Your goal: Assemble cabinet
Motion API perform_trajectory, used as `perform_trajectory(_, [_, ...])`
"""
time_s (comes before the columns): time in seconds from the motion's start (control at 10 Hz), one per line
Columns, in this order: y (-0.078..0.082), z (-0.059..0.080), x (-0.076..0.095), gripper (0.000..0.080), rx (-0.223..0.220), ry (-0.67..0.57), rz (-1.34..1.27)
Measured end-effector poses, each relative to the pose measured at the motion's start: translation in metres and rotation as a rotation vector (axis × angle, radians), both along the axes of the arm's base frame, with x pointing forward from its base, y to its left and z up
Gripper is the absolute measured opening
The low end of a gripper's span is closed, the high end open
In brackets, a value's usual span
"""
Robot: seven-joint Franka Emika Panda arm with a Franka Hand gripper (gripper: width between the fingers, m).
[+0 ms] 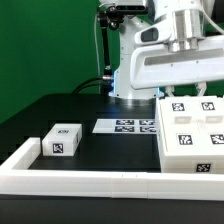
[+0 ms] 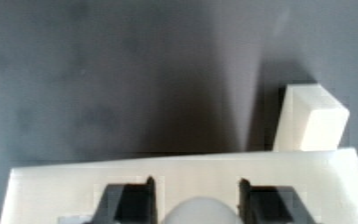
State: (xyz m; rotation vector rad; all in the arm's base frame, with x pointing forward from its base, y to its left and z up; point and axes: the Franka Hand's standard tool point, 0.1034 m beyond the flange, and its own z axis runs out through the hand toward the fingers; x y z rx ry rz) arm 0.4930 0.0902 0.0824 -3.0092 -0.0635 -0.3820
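Hovering arm (image 1: 170,60) above cabinet (image 1: 190,135), right of frame.
Lower left, a small tagged box (image 1: 62,141) sits apart on desk (image 1: 40,110); gripper (image 1: 170,92) state: cannot tell.

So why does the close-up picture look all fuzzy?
Wrist view: soft focus all over, the cabinet has smeared edges, the table is a dim grey blur. Exterior view: sharper, the tags on the cabinet are readable, its white faces a bit washed out.

Exterior view: low, near table (image 1: 90,105) height, facing the arm (image 1: 170,55). Wrist view: close, looking down. Shared: cabinet (image 1: 188,135), table.
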Motion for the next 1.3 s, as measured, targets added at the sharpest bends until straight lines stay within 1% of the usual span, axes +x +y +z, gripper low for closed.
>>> perform_trajectory(0.1, [0.002,0.001,-0.001,0.0215,0.007,0.022,-0.01])
perform_trajectory(0.2, [0.008,0.012,0.003,0.0215,0.027,0.092,-0.038])
perform_trajectory(0.3, [0.004,0.03,0.012,0.0215,0.04,0.146,-0.051])
perform_trajectory(0.4, [0.006,0.041,0.021,0.0215,0.058,0.205,-0.083])
perform_trajectory(0.5, [0.008,0.047,0.031,0.0215,0.07,0.232,-0.096])
perform_trajectory(0.6, [0.007,0.043,0.031,0.0215,0.066,0.21,-0.093])
perform_trajectory(0.7, [0.006,0.039,0.027,0.0215,0.064,0.221,-0.093])
perform_trajectory(0.9, [0.006,0.037,0.026,0.0216,0.064,0.224,-0.093])
perform_trajectory(1.0, [0.006,0.039,0.019,0.0216,0.058,0.287,-0.082])
perform_trajectory(1.1, [0.002,0.059,0.025,0.0216,0.043,0.389,-0.049])
perform_trajectory(1.2, [0.002,0.069,0.036,0.0216,0.043,0.441,-0.043])
perform_trajectory(1.3, [0.006,0.073,0.046,0.0216,0.029,0.484,-0.056])
